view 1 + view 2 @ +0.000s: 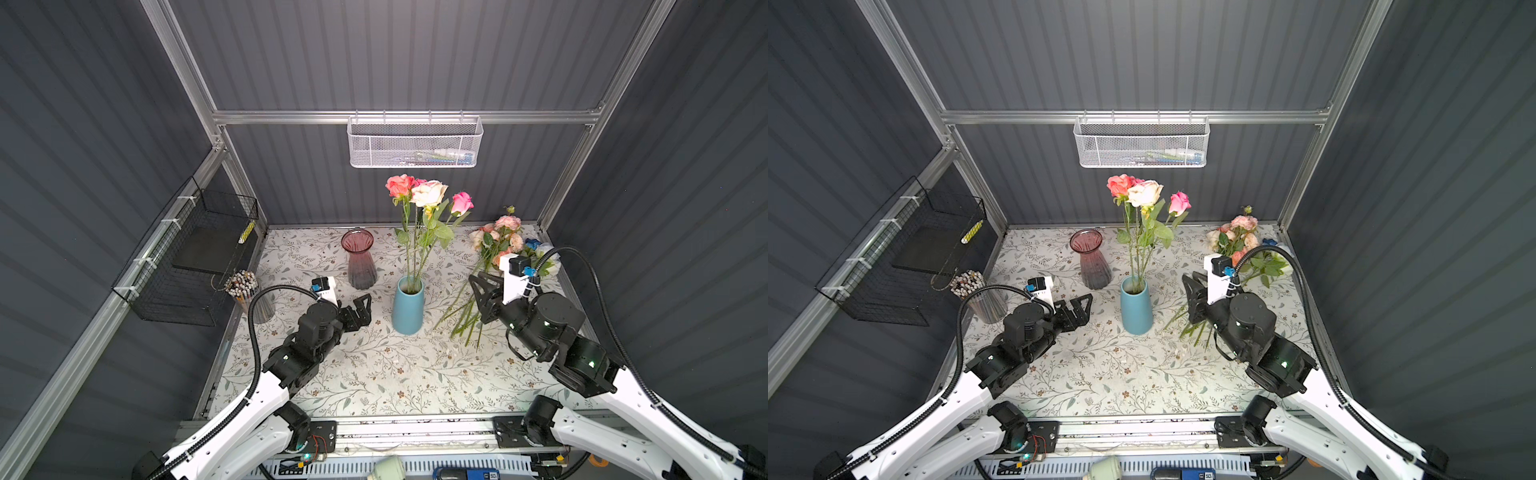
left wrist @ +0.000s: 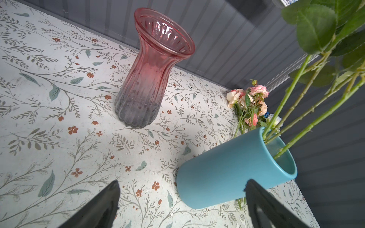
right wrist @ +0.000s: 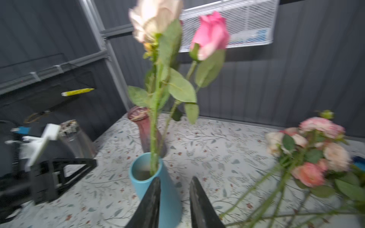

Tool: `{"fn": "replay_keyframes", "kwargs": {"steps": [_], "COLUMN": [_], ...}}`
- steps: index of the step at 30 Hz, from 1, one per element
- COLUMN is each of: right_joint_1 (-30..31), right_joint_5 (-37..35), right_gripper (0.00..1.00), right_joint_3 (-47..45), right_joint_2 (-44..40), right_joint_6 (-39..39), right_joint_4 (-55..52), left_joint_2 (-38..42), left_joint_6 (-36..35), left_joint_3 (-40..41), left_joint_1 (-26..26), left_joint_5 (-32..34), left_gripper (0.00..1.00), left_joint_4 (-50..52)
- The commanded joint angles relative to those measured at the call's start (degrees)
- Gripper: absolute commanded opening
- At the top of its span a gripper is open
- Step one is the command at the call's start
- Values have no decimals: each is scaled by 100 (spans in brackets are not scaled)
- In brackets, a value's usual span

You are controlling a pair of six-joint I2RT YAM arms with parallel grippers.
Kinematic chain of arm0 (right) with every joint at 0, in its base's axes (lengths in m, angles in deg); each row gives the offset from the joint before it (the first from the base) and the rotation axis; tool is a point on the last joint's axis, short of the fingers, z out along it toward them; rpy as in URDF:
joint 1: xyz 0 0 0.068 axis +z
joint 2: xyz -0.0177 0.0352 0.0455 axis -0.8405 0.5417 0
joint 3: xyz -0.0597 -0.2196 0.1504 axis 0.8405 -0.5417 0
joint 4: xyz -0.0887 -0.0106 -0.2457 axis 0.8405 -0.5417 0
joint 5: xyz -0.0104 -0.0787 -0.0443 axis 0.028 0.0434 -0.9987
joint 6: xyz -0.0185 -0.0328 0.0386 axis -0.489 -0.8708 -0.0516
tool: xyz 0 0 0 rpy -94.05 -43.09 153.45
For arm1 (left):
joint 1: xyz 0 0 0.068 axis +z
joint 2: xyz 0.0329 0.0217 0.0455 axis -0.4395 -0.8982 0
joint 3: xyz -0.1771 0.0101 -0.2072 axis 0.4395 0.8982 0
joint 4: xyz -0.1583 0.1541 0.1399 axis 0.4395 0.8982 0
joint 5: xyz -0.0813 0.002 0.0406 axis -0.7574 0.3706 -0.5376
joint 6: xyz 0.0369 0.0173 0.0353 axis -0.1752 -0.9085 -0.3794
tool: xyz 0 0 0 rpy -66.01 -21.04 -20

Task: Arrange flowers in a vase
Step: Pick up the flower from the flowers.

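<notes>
Grey ribbed walls (image 1: pixel 395 54), floral tabletop (image 1: pixel 395 374)

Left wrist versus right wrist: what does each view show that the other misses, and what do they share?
Only left wrist: the pink glass vase unobstructed, rim to base. Only right wrist: the rose blooms above the blue vase, the pencil cup, the right gripper, jaws slightly apart. Both: the two vases, the loose flowers on the table, the left gripper, jaws wide.

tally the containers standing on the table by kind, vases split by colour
blue vase: 1
pink glass vase: 1
clear cup of pencils: 1
total: 3
</notes>
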Motion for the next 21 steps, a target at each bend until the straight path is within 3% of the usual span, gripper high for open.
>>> {"fn": "replay_keyframes", "kwargs": {"steps": [1, 4, 10, 15, 18, 21], "right_joint_1": [-1309, -2419, -3568, -4061, -4122, -4121], "right_joint_5": [768, 1589, 2252, 2480, 2796, 3065], "right_gripper": [31, 43, 53, 55, 53, 53], "right_joint_3": [-242, -192, 722, 1242, 1991, 2098], "right_joint_2": [352, 1236, 3568, 4836, 5715, 6064], "right_joint_6": [986, 1754, 2206, 2189, 1983, 1962], "right_joint_4": [-200, -120, -378, -248, -686, -345], "left_joint_2": [-443, -961, -1423, -1377, -1354, -1353], "left_joint_6": [82, 169, 372, 339, 222, 130], "left_joint_3": [38, -132, -198, -227, -388, -469], "left_joint_1": [28, 28, 30, 28, 28, 28], "left_joint_5": [-93, -304, -634, -622, -564, -479], "left_gripper": [99, 99, 99, 99, 99, 99], "left_joint_4": [-96, 92, 112, 176, 373, 434]}}
